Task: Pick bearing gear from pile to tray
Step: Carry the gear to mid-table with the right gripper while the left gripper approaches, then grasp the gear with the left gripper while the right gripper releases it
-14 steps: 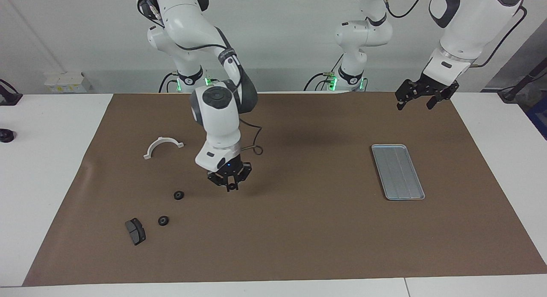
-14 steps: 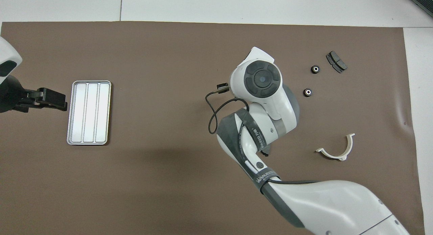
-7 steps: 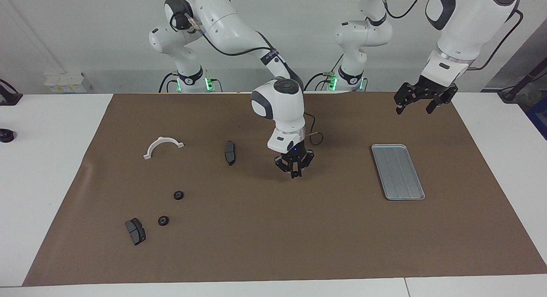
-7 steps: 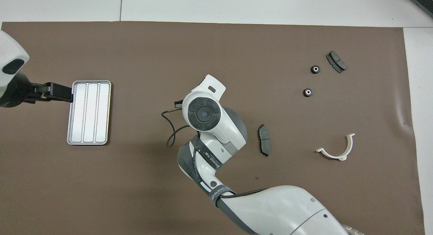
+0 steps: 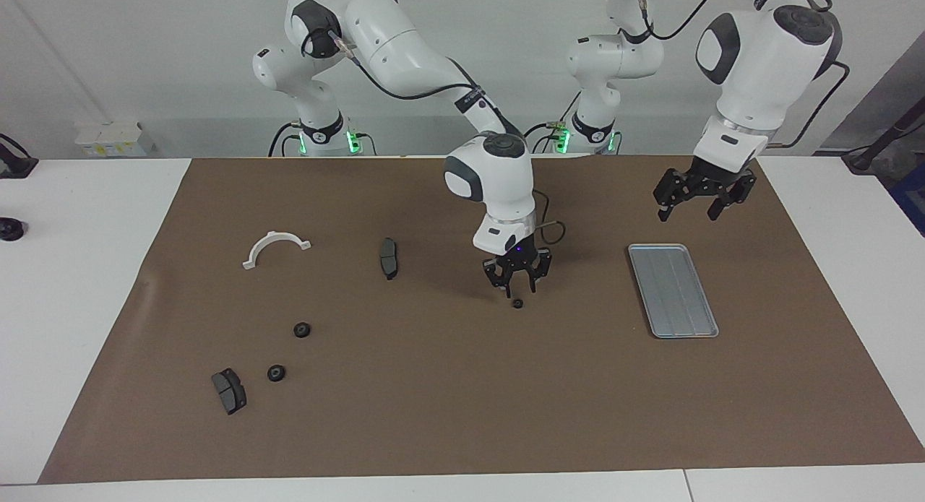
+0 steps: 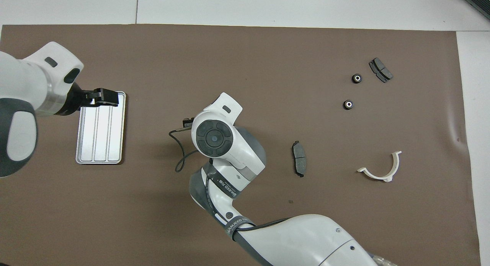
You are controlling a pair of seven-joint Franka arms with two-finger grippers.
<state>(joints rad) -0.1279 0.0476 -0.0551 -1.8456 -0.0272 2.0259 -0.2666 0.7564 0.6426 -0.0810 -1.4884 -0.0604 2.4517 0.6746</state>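
Right gripper [image 5: 516,287] jaws spread, nothing between them; a small black gear [image 5: 517,304] lies on the mat directly under the fingertips, apart from them. In the overhead view the right arm's wrist covers both. Left gripper [image 5: 695,203] jaws spread too, empty, hanging in the air over the mat at the tray's end away from the robots.

Surface: brown mat [image 5: 462,386] over a white table [image 5: 79,285]; mat has a slight wrinkle at the right arm's end. White wall at the robots' side, green lights at both arm bases. A white box [image 5: 108,137] sits on the table by the wall past the right arm's end of the mat.

Tray [image 5: 673,290] is flat on the mat toward the left arm's end, nothing in it.

Rest of the pile, toward the right arm's end: white half-ring bracket [image 5: 275,246]; one brake pad [image 5: 388,257] between the bracket and the right gripper; two more gears [image 5: 303,330] [image 5: 275,373] farther from the robots; second brake pad [image 5: 229,391] just beside the farther gear. All apart from each other.

Between the dropped gear and the tray: bare mat only.
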